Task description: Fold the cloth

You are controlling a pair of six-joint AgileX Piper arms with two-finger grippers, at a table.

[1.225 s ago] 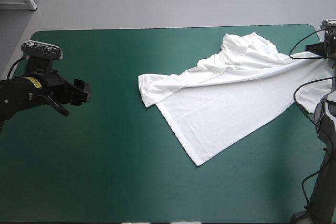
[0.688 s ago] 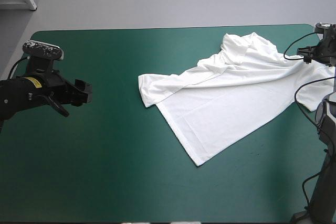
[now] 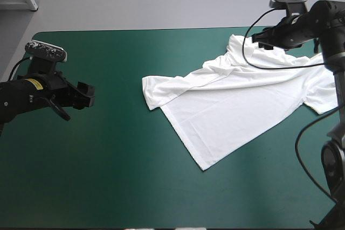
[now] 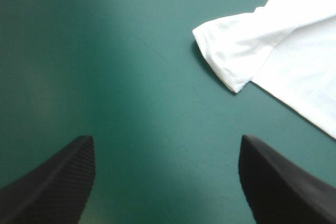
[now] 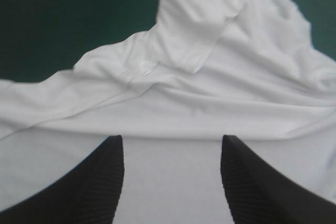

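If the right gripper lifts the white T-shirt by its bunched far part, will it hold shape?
Probably floppy: the T-shirt lies in soft folds, so it would likely drape from the right gripper. Its spread part lies thin and flat, so probably light.

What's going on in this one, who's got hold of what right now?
Neither gripper holds anything. A white T-shirt lies half spread, half rumpled on the right side of the teal-green table. The right gripper, open, hovers above the shirt's bunched part near the far edge. The left gripper, also open, hovers over bare cover to the left, apart from the nearest sleeve. No fold is made yet.
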